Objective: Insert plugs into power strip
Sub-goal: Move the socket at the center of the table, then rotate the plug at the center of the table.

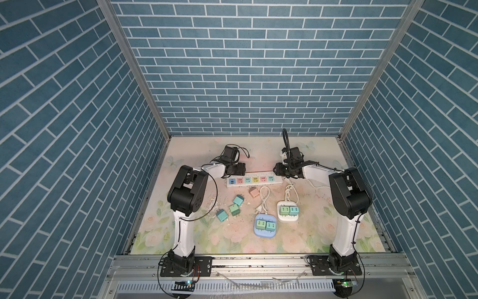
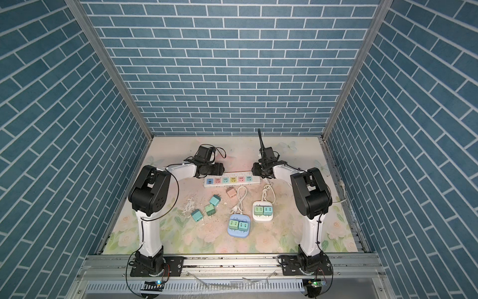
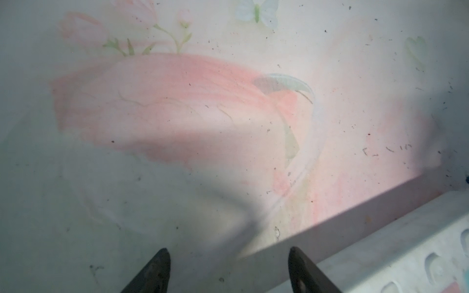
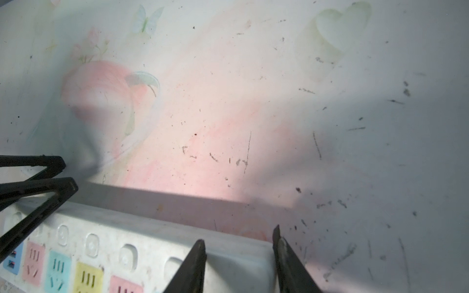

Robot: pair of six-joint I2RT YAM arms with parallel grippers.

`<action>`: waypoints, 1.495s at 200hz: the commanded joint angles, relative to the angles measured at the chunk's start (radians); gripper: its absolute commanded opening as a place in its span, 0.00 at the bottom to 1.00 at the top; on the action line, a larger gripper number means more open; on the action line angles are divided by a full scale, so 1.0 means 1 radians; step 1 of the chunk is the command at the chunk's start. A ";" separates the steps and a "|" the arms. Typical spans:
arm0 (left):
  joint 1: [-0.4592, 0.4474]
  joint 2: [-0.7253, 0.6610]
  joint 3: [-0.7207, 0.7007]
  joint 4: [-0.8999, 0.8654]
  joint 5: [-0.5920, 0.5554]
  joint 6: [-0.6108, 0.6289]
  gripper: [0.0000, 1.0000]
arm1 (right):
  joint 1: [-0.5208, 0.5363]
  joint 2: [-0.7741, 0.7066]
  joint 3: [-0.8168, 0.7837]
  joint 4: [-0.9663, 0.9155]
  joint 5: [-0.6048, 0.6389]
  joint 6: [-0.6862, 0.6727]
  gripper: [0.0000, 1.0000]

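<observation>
The left end effector (image 3: 228,269) is hanging spread and empty. Only its tips are showing, cut off at the frame edge beside the blurred corner of the power strip (image 1: 253,180). The right end effector (image 4: 238,258) is standing part-way spread astride the strip's other end, and contact is too unclear to call. In both top views the wrists are hiding the fingers. The plugs (image 1: 238,200) are lying on the tabletop (image 1: 207,240) behind both, toward the arm bases: four loose, four sitting in a blue hub (image 1: 263,233) and a white hub (image 1: 288,219).

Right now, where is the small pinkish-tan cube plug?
In both top views the pinkish-tan plug lies near the centre, just camera-side of the long white power strip, beside a looped white cord.
</observation>
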State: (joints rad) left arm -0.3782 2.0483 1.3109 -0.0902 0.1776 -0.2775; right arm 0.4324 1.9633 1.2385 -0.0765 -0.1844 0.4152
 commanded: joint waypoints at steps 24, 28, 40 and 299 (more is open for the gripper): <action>0.001 -0.091 -0.054 0.032 -0.007 -0.004 0.75 | 0.019 -0.064 -0.013 -0.031 0.035 0.019 0.45; 0.002 -0.103 -0.057 0.031 -0.009 -0.002 0.75 | 0.021 -0.071 -0.013 -0.036 0.042 0.016 0.46; 0.002 -0.147 -0.076 0.032 -0.021 0.004 0.76 | 0.023 -0.103 -0.017 -0.049 0.068 0.006 0.46; 0.012 -1.486 -0.990 -0.160 -0.365 -0.100 0.99 | 0.343 -0.196 -0.203 -0.027 0.188 -0.174 0.26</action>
State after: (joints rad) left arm -0.3717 0.5297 0.3115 -0.2428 -0.1936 -0.3702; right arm 0.7578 1.7218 0.9798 -0.0689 -0.0006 0.2802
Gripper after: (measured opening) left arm 0.994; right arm 0.263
